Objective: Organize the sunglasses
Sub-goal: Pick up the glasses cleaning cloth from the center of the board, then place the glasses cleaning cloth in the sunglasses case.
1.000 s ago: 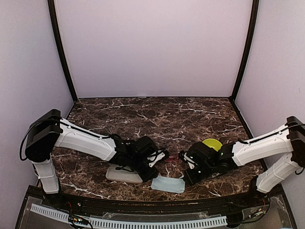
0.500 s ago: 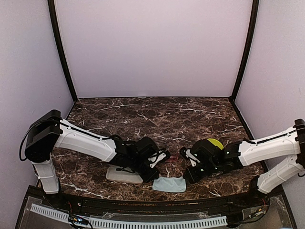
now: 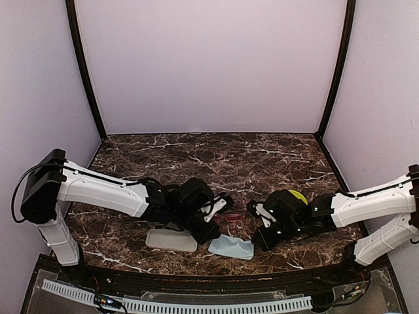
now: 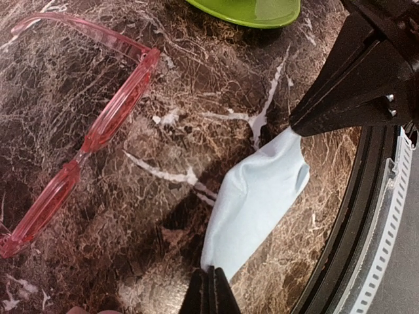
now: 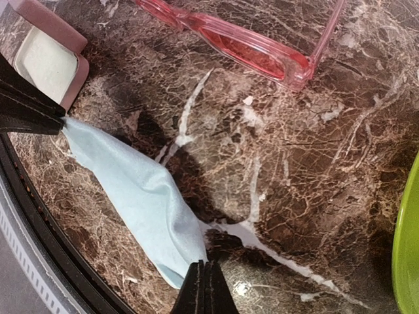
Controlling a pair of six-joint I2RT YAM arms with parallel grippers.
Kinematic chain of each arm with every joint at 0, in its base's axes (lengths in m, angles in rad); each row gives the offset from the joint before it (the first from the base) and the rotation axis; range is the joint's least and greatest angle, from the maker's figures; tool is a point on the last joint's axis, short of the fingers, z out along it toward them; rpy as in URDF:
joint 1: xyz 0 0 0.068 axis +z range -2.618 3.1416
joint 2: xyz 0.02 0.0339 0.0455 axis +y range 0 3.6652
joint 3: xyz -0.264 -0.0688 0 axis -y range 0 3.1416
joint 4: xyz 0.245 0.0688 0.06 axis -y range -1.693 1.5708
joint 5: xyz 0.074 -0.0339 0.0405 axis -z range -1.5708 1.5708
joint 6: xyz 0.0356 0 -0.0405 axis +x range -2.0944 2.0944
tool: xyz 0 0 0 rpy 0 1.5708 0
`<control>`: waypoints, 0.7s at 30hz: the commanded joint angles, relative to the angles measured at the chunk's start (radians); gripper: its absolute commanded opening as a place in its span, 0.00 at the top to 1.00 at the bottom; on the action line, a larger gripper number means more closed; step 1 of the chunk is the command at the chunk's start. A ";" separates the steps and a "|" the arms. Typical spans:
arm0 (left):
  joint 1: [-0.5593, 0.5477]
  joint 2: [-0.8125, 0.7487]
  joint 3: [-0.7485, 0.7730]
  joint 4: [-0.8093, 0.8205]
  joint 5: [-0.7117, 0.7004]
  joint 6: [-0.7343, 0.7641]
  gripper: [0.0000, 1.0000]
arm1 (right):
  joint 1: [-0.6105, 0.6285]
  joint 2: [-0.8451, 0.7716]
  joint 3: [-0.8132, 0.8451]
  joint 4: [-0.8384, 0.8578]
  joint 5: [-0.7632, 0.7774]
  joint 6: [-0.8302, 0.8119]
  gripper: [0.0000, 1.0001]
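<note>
Left gripper fingers pressed together, clamped on one corner of the light blue cloth. Right gripper fingers likewise together, clamped on the opposite end of the same cloth. We see the cloth hanging in a loose, creased band between the two tips, with a dark shadow on the marble table under it. The translucent red-pink sunglasses lie flat on the table on the far side of the cloth, apart from it, with at least one temple arm swung open. Neither gripper touches them. We find no black-framed pair in any view. A pink case lies open, pale lining up, just beside the cloth's left-gripper end, on the left arm's side. A lime green rimmed thing sits beyond the cloth's right-gripper end, cut off by the frame edge and partly hidden by the right arm from above. We cannot tell what it is.
</note>
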 commanded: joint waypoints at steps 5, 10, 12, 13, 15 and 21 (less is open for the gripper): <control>-0.005 -0.093 -0.012 -0.066 -0.046 -0.015 1.00 | -0.007 -0.007 0.040 0.024 -0.015 -0.019 1.00; -0.005 -0.128 -0.031 -0.094 -0.066 -0.030 1.00 | -0.007 0.027 0.074 0.042 -0.029 -0.027 1.00; -0.005 -0.143 -0.038 -0.110 -0.071 -0.038 1.00 | -0.007 0.032 0.087 0.051 -0.038 -0.030 1.00; -0.005 -0.152 -0.040 -0.116 -0.074 -0.040 1.00 | -0.007 0.035 0.094 0.057 -0.043 -0.031 1.00; -0.005 -0.170 -0.049 -0.133 -0.083 -0.045 1.00 | -0.007 0.044 0.111 0.066 -0.055 -0.032 1.00; -0.005 -0.243 -0.081 -0.210 -0.114 -0.068 1.00 | 0.001 0.098 0.181 0.086 -0.089 -0.040 1.00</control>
